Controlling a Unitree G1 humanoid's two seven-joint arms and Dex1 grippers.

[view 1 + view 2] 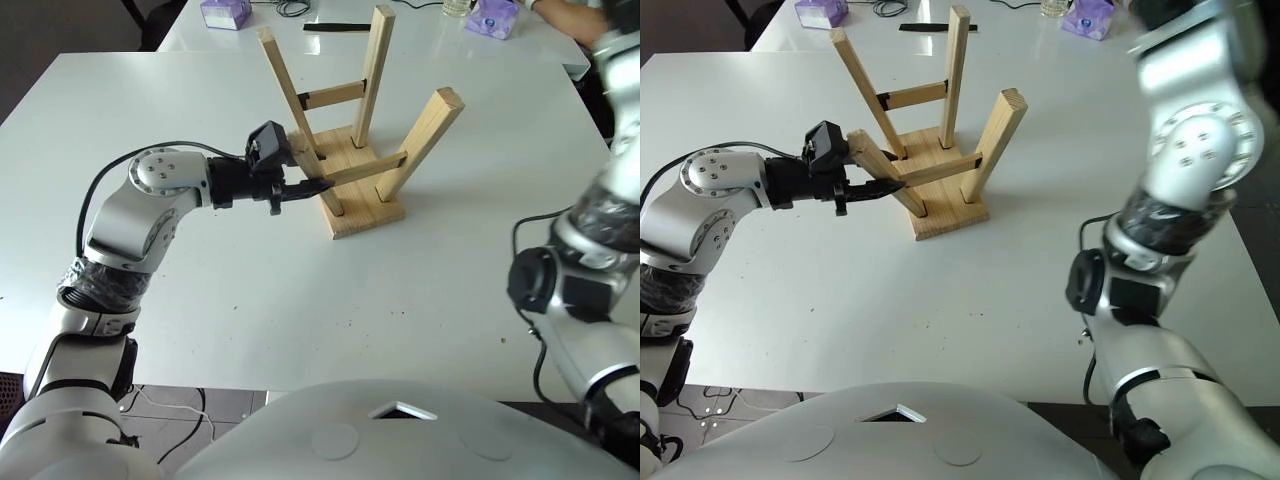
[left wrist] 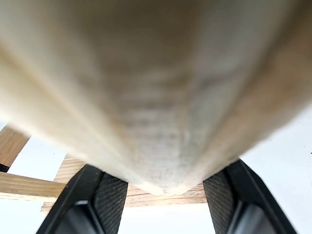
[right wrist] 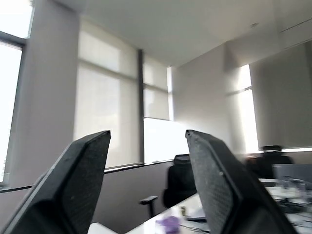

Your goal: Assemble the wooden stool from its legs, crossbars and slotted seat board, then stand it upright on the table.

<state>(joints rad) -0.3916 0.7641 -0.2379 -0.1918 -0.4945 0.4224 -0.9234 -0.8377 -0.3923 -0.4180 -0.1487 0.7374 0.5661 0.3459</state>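
Wooden stool [image 1: 370, 205] inverted, well inside table [image 1: 150, 100] edges, left jaws clenched on near leg [image 1: 330, 200], right jaws released

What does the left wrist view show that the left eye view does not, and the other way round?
Left wrist view: the textured pads of the left gripper, seen from close up on both sides of the held leg. Left eye view: the whole stool upside down with four legs up, the near crossbar, and a purple box behind. Both: the seat board lying on the white table, and the far crossbar.
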